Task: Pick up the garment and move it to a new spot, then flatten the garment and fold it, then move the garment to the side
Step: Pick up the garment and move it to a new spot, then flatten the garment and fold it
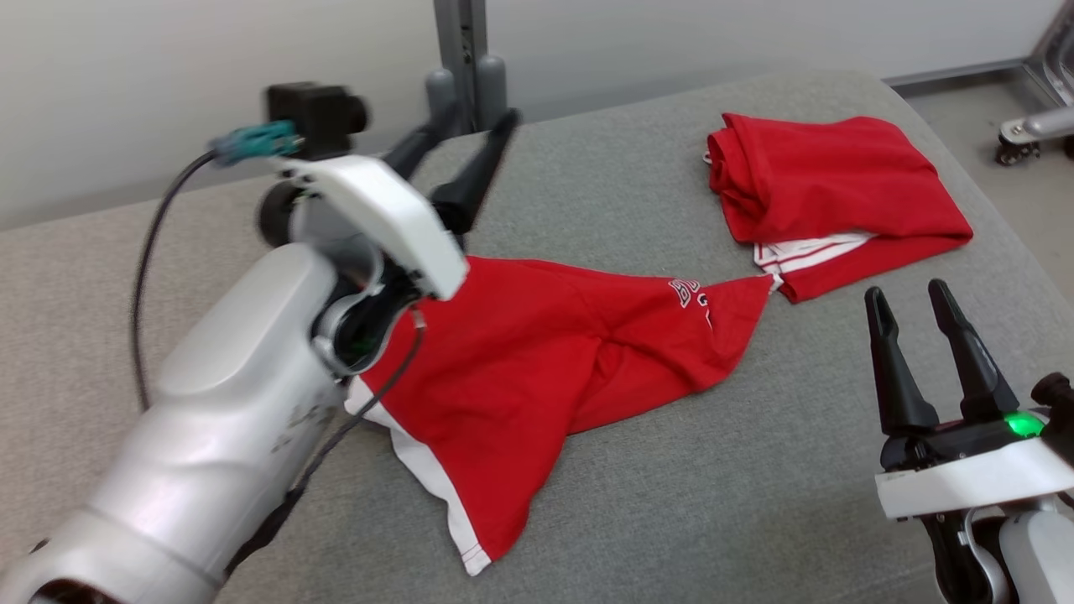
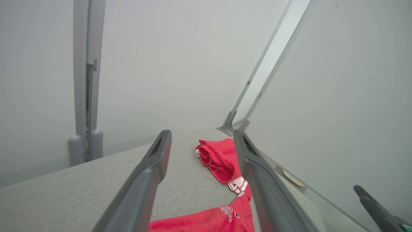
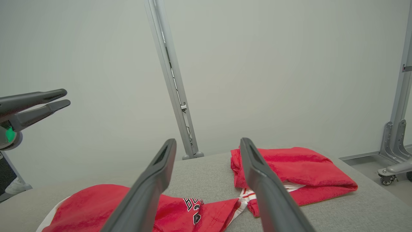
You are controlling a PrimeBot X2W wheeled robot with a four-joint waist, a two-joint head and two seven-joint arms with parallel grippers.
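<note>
Closest to our head camera is our pale left forearm (image 1: pixel 226 403), reaching up and away over the grey padded table (image 1: pixel 755 470) with a dark cable (image 1: pixel 143 277) looping beside it. At its end our left gripper (image 1: pixel 470 134) hangs above the table's far edge, near a metal post (image 1: pixel 460 50). Its jaws are spread wide with nothing between them, as the left wrist view shows plainly. Our right gripper (image 1: pixel 906 292) waits at the lower right, fingers pointing up, equally wide and holding nothing, well clear of any cloth. The garment (image 1: pixel 520 352), red with white trim and a printed mark, lies in the middle of the table, partly under our left wrist. It is loose and rumpled, with a deep crease running through it and one white-edged corner trailing toward us. Its far corner reaches the striped hem of a second red garment (image 1: pixel 831 184), which sits roughly folded toward the table's far right; we cannot tell whether the two touch or only lie just beside each other. We judge that the first step, carrying the garment to its spot, is likely complete, since it rests on the table and neither gripper holds it. Everything after that remains to be done: the cloth is not yet flattened, not folded, and not moved to the side. The folded piece looks to us like work already finished, though the pictures alone cannot confirm that.
</note>
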